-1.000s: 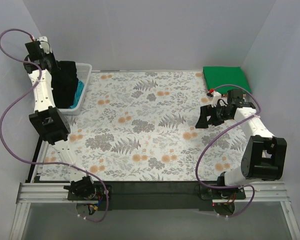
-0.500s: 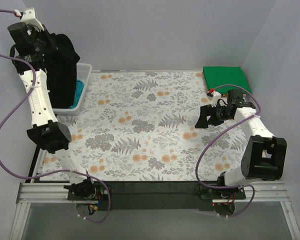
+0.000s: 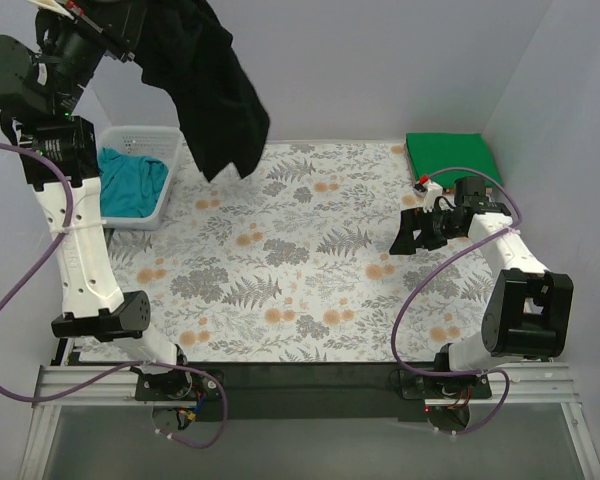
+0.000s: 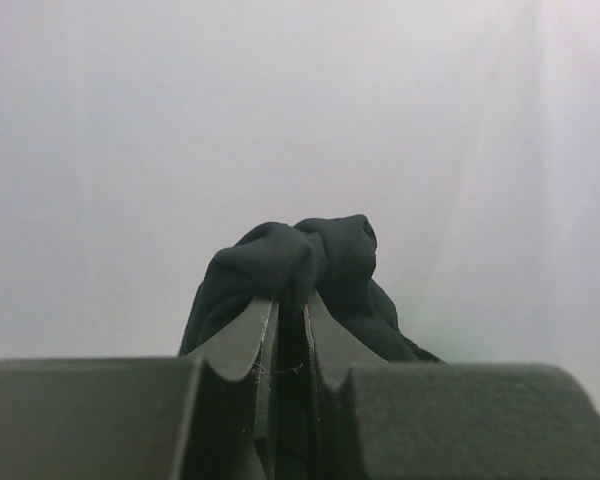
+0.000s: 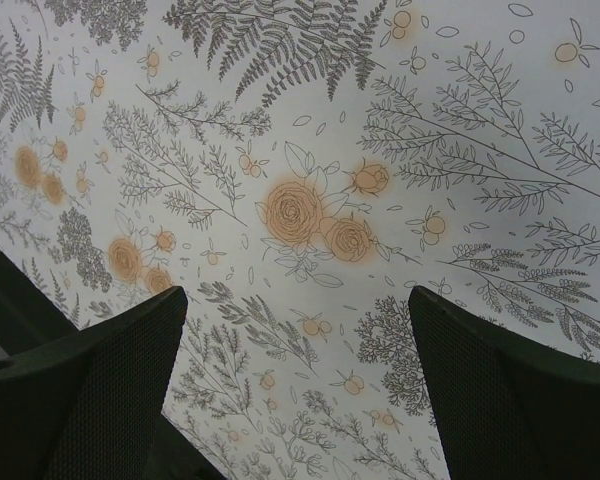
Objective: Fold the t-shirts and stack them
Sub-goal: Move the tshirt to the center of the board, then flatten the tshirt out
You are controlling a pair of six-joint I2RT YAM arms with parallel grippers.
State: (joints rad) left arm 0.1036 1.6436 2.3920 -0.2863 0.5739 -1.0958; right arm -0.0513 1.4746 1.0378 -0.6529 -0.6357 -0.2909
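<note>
Top external view: left pincer, high at the far left, clamps the black t-shirt, which hangs above the surface. Right pincer gapes wide, holding nothing. Teal t-shirt lies in the white basket; green t-shirt lies folded at the far right corner.

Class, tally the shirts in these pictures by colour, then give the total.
black shirt: 1
green shirt: 1
teal shirt: 1
Total: 3
</note>
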